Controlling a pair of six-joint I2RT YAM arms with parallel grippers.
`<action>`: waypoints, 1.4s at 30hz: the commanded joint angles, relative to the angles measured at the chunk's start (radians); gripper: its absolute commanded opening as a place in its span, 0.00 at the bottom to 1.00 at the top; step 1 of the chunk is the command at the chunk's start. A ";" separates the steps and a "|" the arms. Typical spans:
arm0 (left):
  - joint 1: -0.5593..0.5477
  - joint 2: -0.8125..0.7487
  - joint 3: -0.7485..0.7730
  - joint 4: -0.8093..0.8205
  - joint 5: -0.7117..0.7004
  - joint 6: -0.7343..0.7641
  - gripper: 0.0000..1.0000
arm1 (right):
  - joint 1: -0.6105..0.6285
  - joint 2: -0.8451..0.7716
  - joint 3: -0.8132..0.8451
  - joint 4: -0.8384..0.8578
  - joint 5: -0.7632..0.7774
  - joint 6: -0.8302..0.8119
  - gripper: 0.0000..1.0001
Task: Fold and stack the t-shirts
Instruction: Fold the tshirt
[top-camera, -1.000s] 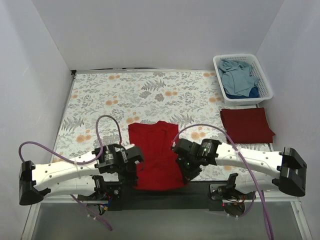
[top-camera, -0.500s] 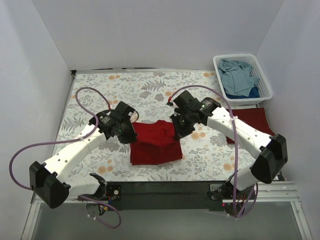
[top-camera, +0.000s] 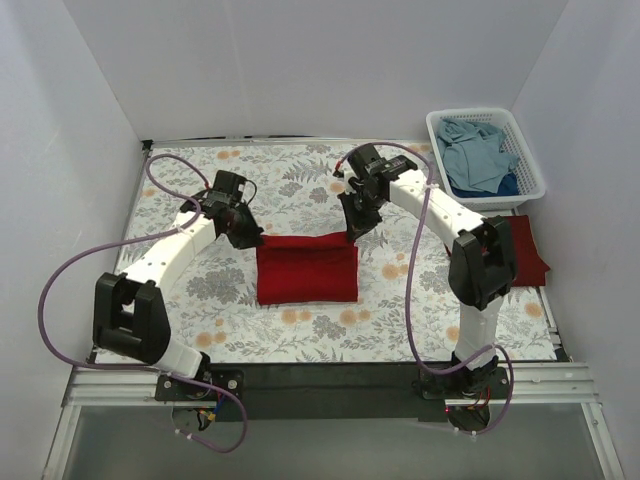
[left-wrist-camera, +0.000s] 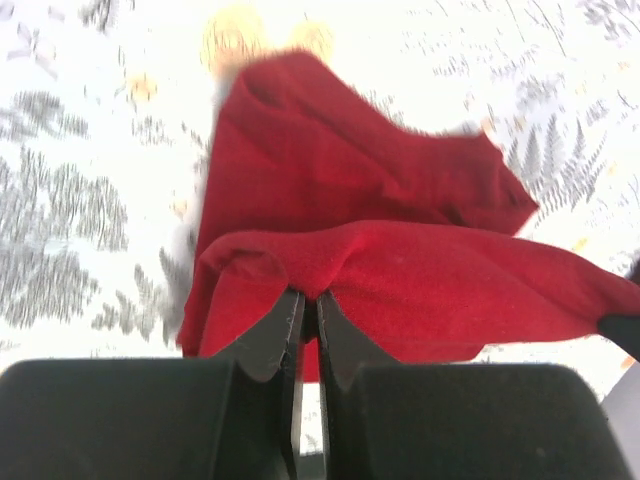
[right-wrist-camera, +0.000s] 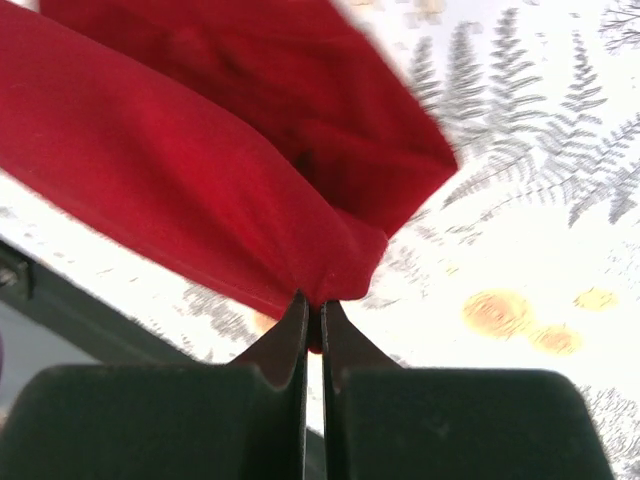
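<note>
Left wrist — red t-shirt (left-wrist-camera: 400, 270) edge pinched in gripper (left-wrist-camera: 308, 297).

Shows a counter (top-camera: 180, 200) filling the middle of the overhead frame, covered in a white print of grey ferns and orange blossoms. Carries a bright red t-shirt (top-camera: 307, 270) at centre, folded into a wide band, lower edge flat on the print. Bears a darker maroon t-shirt (top-camera: 525, 248) at the right edge, folded flat, partly hidden. Holds a white lattice basket (top-camera: 500, 203) in the upper right corner, just above the maroon one. Ends at a black rail (top-camera: 330, 385) along the bottom.
</note>
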 joint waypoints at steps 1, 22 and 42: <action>0.023 0.061 -0.019 0.154 0.037 0.059 0.00 | -0.042 0.064 0.039 0.014 0.003 -0.051 0.01; 0.023 0.152 0.052 0.251 -0.016 0.125 0.57 | -0.091 0.000 -0.121 0.159 0.218 0.057 0.33; -0.032 0.217 -0.113 0.677 0.158 0.047 0.26 | -0.171 -0.054 -0.604 1.182 -0.573 0.238 0.41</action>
